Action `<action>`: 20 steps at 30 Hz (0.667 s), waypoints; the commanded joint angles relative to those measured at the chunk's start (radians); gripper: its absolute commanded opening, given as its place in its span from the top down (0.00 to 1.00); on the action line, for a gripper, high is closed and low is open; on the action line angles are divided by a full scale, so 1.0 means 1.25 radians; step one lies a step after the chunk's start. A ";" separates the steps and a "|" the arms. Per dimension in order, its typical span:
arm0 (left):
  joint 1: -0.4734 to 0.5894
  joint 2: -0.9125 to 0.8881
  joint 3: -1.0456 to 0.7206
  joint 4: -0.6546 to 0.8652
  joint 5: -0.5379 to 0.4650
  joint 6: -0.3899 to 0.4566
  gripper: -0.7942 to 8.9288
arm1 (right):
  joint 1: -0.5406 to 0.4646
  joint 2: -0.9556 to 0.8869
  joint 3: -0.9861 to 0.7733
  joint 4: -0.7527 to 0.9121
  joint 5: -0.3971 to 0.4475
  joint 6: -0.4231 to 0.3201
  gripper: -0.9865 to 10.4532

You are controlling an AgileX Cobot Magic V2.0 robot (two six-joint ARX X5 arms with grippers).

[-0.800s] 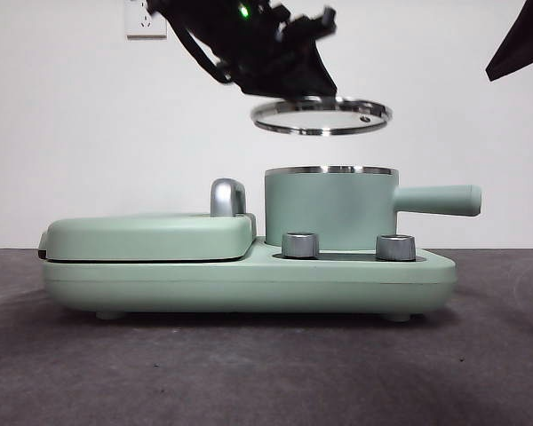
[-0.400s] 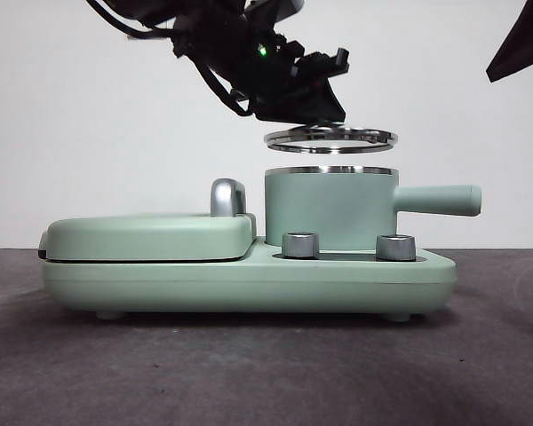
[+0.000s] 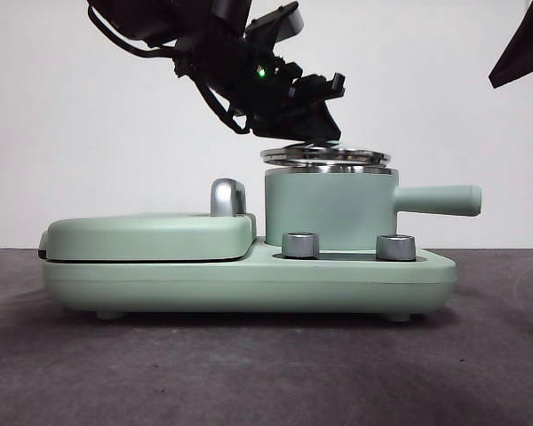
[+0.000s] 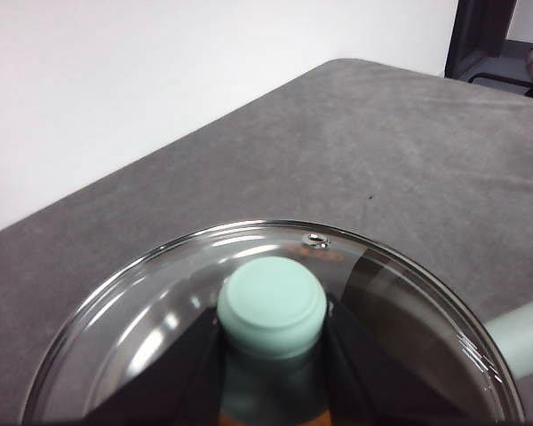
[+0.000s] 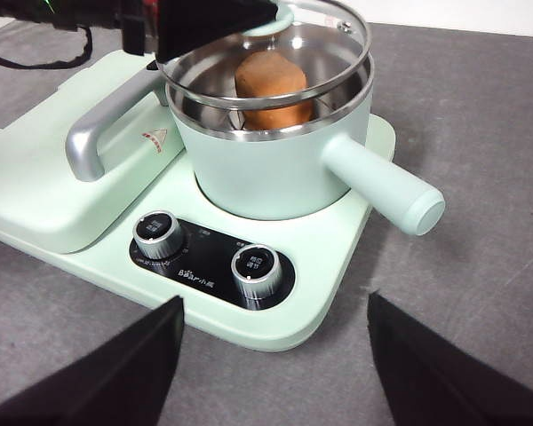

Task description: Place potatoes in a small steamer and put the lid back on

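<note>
- Grey felt covers the table [image 3: 266, 373], with a plain white wall behind it.
- On the table stands a mint-green cooking base [image 3: 249, 280] carrying two steel dials [image 5: 256, 271], a closed flat griddle cover [image 3: 151, 235] with a chrome handle [image 3: 229, 197], and the small steamer [image 3: 330, 209].
- Small steamer: a mint-green cylindrical pot with a steel rim and a straight side handle [image 3: 437, 200], seated on the base behind the dials.
- Contents: the potatoes [image 5: 268, 87], a single orange-brown lump, sit inside the small steamer, seen through the glass from the right wrist view.
- Lid [image 3: 326, 156]: a glass disc with a steel rim and mint-green knob [image 4: 272, 306], lying just above or on the steamer rim; the right wrist view shows it slightly tilted, one edge raised.
- Left gripper [image 3: 306, 120]: directly over the steamer, its jaws closed on either side of the knob, holding the lid.
- Right gripper [image 5: 275, 373]: back from the base on the dial side, jaws spread wide and holding nothing.
- Change from half a second earlier: the lid was then clearly above the pot with a visible gap; the left gripper has since lowered it to rim level. Base and steamer have not moved.
</note>
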 commanded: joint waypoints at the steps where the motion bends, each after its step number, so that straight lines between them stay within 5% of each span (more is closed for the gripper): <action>1: -0.005 0.019 0.031 0.028 0.001 0.005 0.91 | 0.005 0.002 0.002 0.005 -0.001 -0.009 0.63; 20: -0.019 0.020 0.031 -0.025 0.002 -0.001 0.91 | 0.005 0.002 0.002 0.006 0.002 -0.034 0.63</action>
